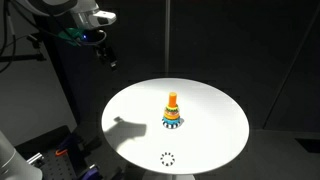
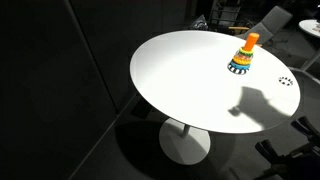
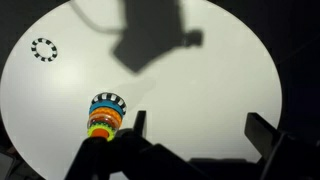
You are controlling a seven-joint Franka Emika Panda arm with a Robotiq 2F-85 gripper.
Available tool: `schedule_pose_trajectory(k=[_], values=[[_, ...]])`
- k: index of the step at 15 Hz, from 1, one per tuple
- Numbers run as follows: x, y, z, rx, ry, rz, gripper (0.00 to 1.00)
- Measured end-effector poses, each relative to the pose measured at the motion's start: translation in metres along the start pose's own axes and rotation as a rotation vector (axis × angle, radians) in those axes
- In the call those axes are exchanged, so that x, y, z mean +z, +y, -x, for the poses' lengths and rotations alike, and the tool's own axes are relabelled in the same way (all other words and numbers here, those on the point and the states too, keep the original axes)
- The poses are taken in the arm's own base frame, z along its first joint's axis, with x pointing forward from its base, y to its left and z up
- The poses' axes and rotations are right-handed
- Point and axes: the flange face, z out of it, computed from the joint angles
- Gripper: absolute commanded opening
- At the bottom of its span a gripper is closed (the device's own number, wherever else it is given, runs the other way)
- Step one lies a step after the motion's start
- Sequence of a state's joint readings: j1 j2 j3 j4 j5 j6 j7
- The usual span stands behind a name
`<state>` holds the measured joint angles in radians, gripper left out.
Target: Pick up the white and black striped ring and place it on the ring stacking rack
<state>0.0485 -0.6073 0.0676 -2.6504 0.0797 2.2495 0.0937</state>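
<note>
The white and black striped ring [image 1: 167, 158] lies flat near the front edge of the round white table [image 1: 215, 115]; it also shows in an exterior view [image 2: 286, 82] and in the wrist view [image 3: 44, 49]. The ring stacking rack [image 1: 172, 112], with an orange peg above yellow, blue and green rings, stands near the table's middle, also seen in an exterior view [image 2: 242, 56] and in the wrist view [image 3: 105, 115]. My gripper [image 1: 106, 58] hangs high above the table's left side, open and empty, its fingers wide apart in the wrist view [image 3: 198, 128].
The table [image 2: 190, 70] stands on a single pedestal [image 2: 185, 140] amid dark curtains. Cables and gear lie on the floor at the lower left [image 1: 60, 155]. A chair [image 2: 270, 20] stands beyond the table.
</note>
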Motion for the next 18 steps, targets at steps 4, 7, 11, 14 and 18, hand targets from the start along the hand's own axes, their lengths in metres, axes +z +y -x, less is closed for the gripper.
schedule_pose_trajectory(k=[4,7,11,14,18], values=[[0.0,0.0,0.0,0.0,0.0,0.0,1.0],[0.0,0.0,0.0,0.0,0.0,0.0,1.0],[0.002,0.0,-0.001,-0.001,-0.005,0.001,1.0],[0.004,-0.001,-0.005,0.003,-0.012,0.001,1.0],[0.009,0.003,-0.018,0.03,-0.026,0.004,1.0]])
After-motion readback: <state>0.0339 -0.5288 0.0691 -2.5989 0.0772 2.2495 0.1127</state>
